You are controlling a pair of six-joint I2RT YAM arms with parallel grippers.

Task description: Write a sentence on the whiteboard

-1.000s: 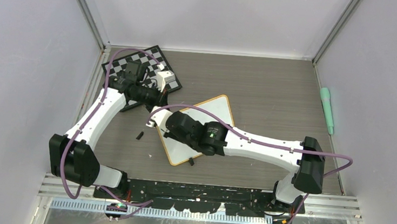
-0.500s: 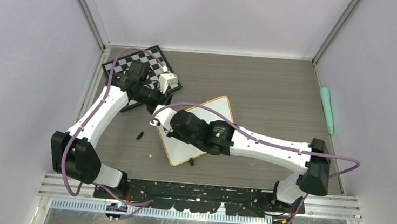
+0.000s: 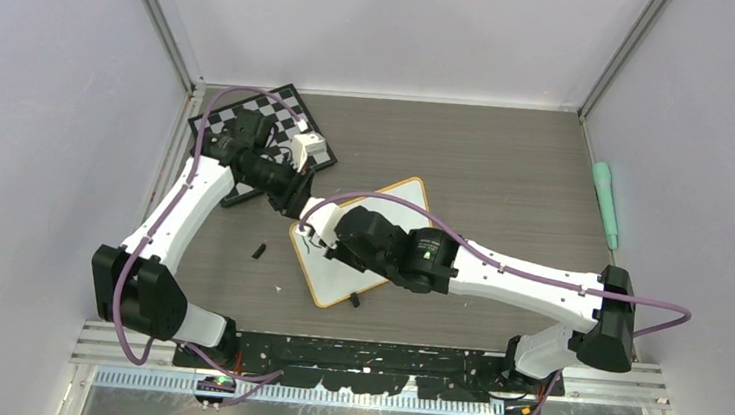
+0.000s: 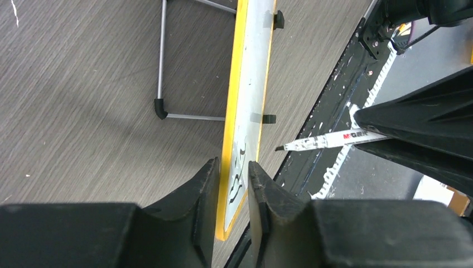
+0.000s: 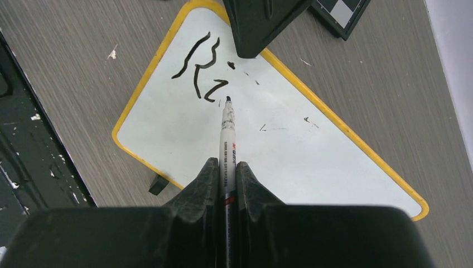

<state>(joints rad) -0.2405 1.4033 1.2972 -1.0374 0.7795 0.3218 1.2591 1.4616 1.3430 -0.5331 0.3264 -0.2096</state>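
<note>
The board [image 5: 312, 162], lying askew mid-table, is clasped at its left corner by the left claw [image 4: 231, 167], jaws narrow. The marker [image 5: 228, 125] is pinched in the right claw [image 5: 224, 166], tip beside the first strokes [image 5: 199, 70]. Light, even pressure is called for, with letters spaced clear of the rim.

Left claw [image 4: 231, 167] straddles the near corner of the whiteboard [image 4: 254, 78], one finger each side of the yellow rim; can't tell if it pinches. Black strokes of the sentence [image 4: 240, 167] sit between the fingers. Right claw [image 4: 390, 131] grips a marker [image 4: 329, 139], tip just beside the strokes. Grey wire stand [image 4: 162, 67] lies on the counter [image 4: 83, 111].
</note>
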